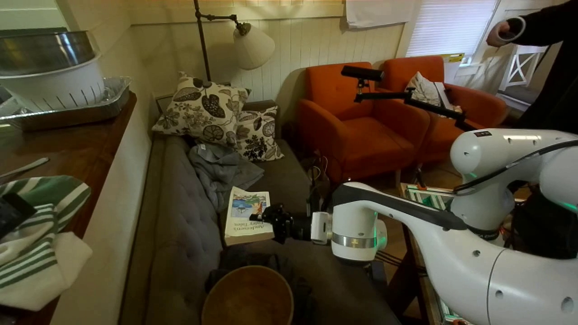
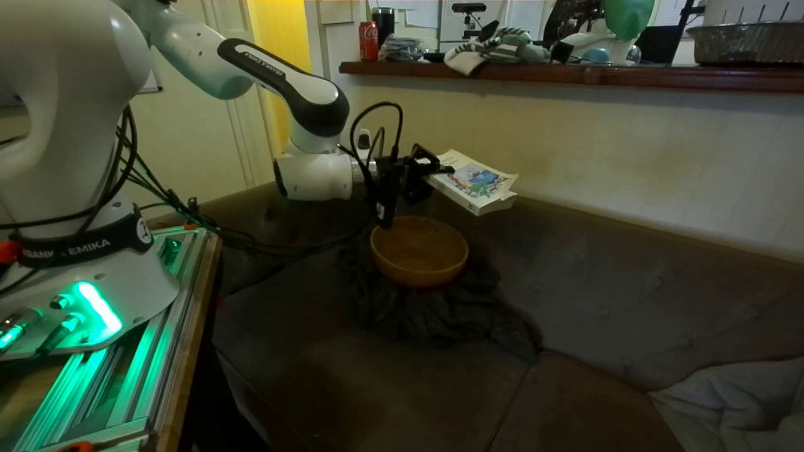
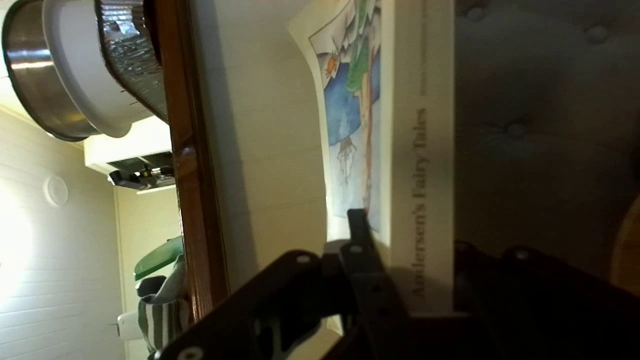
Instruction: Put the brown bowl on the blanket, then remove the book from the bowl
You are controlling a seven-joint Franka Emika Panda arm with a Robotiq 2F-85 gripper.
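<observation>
The book (image 2: 475, 182) hangs in the air, higher than the rim of the bowl (image 2: 419, 254) and off to the side of the bowl nearest the patterned cushions, while the bowl sits upright on the dark blanket (image 2: 433, 317). The pincer (image 2: 438, 172) is closed to a narrow gap, set by the book's thickness, and has the book near a corner: in the wrist view one finger (image 3: 359, 250) lies over the front cover beside the spine, and what grips the underside is too dark to make out. The cover faces up, and the long axis follows the spine, leading away from the pincer from the title end, so most of the weight should sit beyond the grip and could sag or twist if swung fast. Only one arm (image 1: 447, 243) is at work, reaching in from the side of the bowl opposite the sofa back. A sliver of the bowl's rim shows at the edge of the wrist view, so the bowl is near and below; whether the book overhangs it at all, I cannot tell. With the bowl on the blanket and the book out of it, what seems left is setting the book down, and that calls for moving it farther from the bowl before lowering, since a straight drop might catch the rim.
</observation>
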